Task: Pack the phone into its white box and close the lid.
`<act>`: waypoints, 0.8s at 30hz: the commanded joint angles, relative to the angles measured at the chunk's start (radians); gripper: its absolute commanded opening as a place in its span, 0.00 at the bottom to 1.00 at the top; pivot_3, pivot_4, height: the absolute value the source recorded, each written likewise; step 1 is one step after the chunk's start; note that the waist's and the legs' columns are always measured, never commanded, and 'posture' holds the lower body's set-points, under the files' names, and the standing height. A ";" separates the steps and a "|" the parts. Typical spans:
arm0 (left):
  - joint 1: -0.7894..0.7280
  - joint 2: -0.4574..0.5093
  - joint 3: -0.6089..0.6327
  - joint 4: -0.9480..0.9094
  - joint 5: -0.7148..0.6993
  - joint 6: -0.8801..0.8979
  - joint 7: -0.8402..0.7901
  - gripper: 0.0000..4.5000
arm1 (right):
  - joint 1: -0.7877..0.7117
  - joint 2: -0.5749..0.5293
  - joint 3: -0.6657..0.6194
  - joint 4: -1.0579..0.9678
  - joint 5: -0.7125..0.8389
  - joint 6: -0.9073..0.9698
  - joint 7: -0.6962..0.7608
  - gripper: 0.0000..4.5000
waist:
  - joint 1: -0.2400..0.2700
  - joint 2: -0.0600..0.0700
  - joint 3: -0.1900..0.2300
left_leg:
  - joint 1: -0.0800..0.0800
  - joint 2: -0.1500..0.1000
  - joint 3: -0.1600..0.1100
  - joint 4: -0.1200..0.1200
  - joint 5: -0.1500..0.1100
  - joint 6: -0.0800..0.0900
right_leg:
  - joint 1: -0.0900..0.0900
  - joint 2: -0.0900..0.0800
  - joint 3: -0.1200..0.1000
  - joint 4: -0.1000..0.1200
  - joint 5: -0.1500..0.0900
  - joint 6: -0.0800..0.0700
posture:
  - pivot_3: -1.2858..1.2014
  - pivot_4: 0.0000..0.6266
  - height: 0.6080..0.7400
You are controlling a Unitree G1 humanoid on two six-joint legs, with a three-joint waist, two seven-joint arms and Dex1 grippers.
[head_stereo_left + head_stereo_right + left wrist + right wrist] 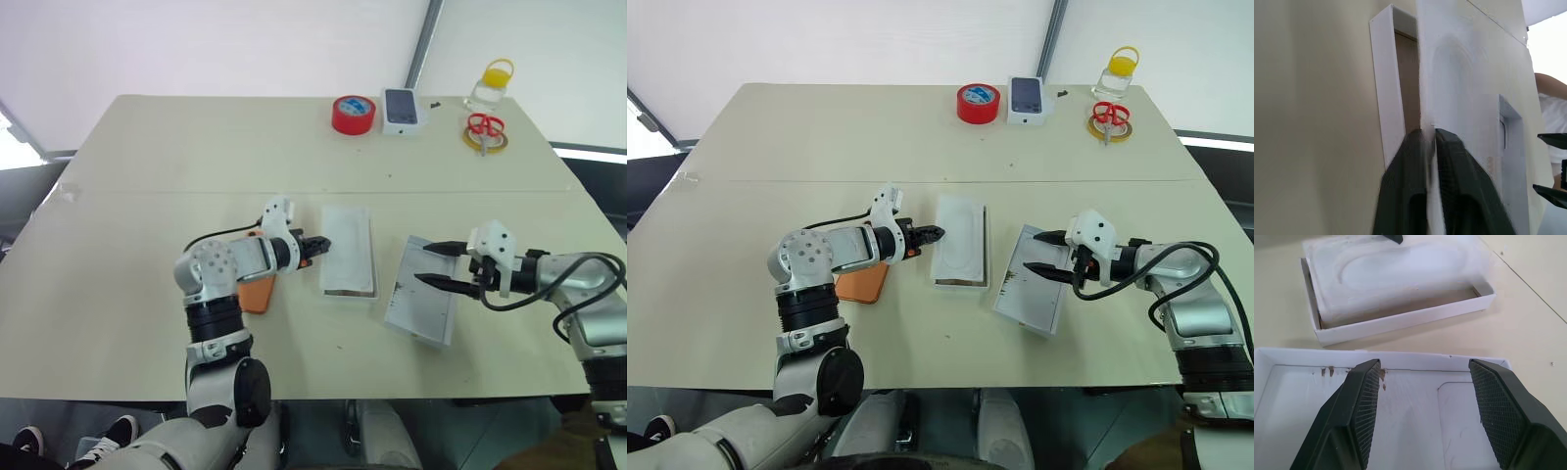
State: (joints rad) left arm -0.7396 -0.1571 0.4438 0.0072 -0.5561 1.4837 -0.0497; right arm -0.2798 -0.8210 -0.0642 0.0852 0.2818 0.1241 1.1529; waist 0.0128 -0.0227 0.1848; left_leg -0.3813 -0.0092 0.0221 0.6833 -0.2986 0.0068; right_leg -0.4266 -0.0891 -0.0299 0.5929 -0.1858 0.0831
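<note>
left tool (933, 233) seems to pinch the thin insert (349, 247) at the white box (349, 291); set it down in the box first. right tool (1038, 252) spread over the lid (1027, 299). phone (862, 282) waits on counter (745, 196) beneath left arm

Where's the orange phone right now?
In the head views the phone lies flat on the table, on the robot's left, partly under the left arm and left of the white box.

The left arm hides most of the phone (257, 294). The insert (1459, 73) over the white box (1386, 93) is a blur.
</note>
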 commanded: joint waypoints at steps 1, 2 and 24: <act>-0.011 -0.028 -0.033 -0.016 -0.017 -0.001 -0.006 0.55 | -0.001 0.009 -0.008 -0.038 0.009 -0.007 -0.011 0.67 | 0.000 0.000 0.000 | 0.000 0.000 0.000 0.000 0.000 0.000 | 0.000 0.000 0.000 0.000 0.000 0.000 | 0.52 0.24 0.99; -0.010 -0.025 -0.038 -0.018 -0.025 0.005 -0.013 0.65 | -0.001 0.012 -0.005 -0.043 0.010 -0.005 -0.013 0.67 | 0.000 0.000 0.000 | 0.000 0.000 0.000 0.000 0.000 0.000 | 0.000 0.000 0.000 0.000 0.000 0.000 | 0.52 0.24 0.99; 0.233 0.455 -0.227 -0.321 -0.053 -0.417 -0.411 0.66 | -0.171 0.257 0.176 -0.141 -0.047 0.073 -0.174 0.02 | 0.000 0.001 0.000 | -0.001 0.001 0.000 -0.001 0.001 -0.001 | -0.002 0.000 0.000 0.001 -0.001 -0.003 | 0.52 0.24 0.99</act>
State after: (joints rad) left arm -0.4939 0.2759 0.2000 -0.2783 -0.6101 1.1808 -0.4035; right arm -0.4215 -0.5728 0.0943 -0.0210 0.2606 0.2089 1.0003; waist 0.0130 -0.0214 0.1851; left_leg -0.3828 -0.0081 0.0221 0.6830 -0.2979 0.0055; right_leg -0.4291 -0.0893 -0.0297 0.5938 -0.1868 0.0791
